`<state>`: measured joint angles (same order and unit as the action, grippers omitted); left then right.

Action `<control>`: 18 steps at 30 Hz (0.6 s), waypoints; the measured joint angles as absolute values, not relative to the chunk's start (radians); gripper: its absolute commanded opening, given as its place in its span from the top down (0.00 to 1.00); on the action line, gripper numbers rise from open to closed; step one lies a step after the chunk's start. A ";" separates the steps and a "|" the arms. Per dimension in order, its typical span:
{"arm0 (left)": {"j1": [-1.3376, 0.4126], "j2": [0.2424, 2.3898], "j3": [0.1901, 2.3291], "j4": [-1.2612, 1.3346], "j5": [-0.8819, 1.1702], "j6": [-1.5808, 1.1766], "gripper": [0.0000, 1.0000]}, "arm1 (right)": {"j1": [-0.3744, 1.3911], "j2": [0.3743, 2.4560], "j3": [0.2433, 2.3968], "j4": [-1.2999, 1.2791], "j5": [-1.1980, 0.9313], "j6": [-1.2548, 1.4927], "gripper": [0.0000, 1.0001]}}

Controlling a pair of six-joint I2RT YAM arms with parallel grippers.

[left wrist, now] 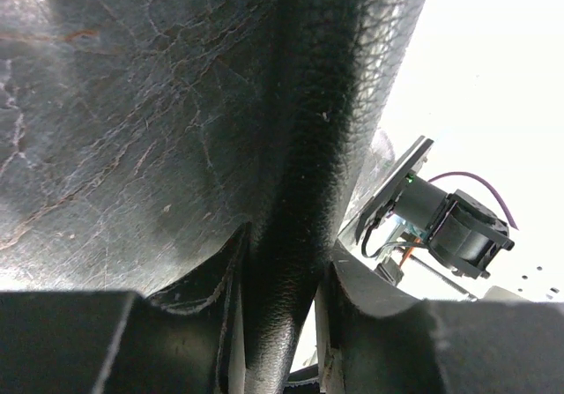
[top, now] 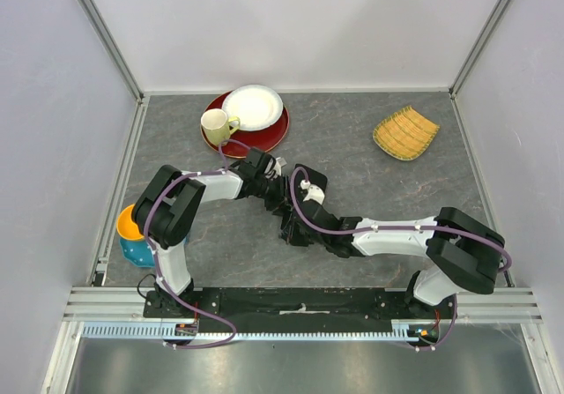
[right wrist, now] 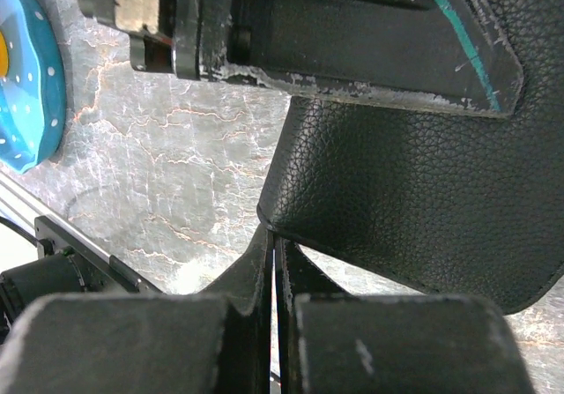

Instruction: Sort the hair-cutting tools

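Observation:
Both grippers meet at mid-table on a black leather case point(top: 293, 230). In the left wrist view the case point(left wrist: 159, 112) runs up the middle of the frame, and my left gripper point(left wrist: 278, 323) is shut on its rounded fold. In the right wrist view my right gripper point(right wrist: 276, 271) is pinched almost fully shut on a thin edge of the case's flap point(right wrist: 414, 200), just above the table. From above, the left gripper point(top: 269, 182) and the right gripper point(top: 295, 202) nearly touch. The scissors and combs are hidden from every view.
A red plate point(top: 264, 137) with a white plate point(top: 254, 106) and a cream mug point(top: 216, 127) stands at the back. A woven yellow tray point(top: 405, 132) lies at the back right. A blue bowl point(top: 134, 249) with an orange cup point(top: 129, 223) sits at the left edge.

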<state>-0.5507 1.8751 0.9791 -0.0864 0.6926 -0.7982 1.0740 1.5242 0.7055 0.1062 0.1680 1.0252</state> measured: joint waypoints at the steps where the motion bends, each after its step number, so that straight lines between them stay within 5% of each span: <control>1: -0.552 1.875 0.981 -0.093 0.686 -0.798 0.75 | 1.073 1.527 0.706 0.108 0.164 1.026 1.00; 18: -0.568 1.863 1.019 -0.171 0.619 -0.798 0.75 | 1.071 1.444 0.534 0.065 0.110 1.067 1.00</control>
<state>-0.5682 1.8633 1.0191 -0.1707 0.6189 -0.7979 1.0706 1.4437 0.5339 0.0647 0.1104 1.0672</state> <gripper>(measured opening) 0.349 0.007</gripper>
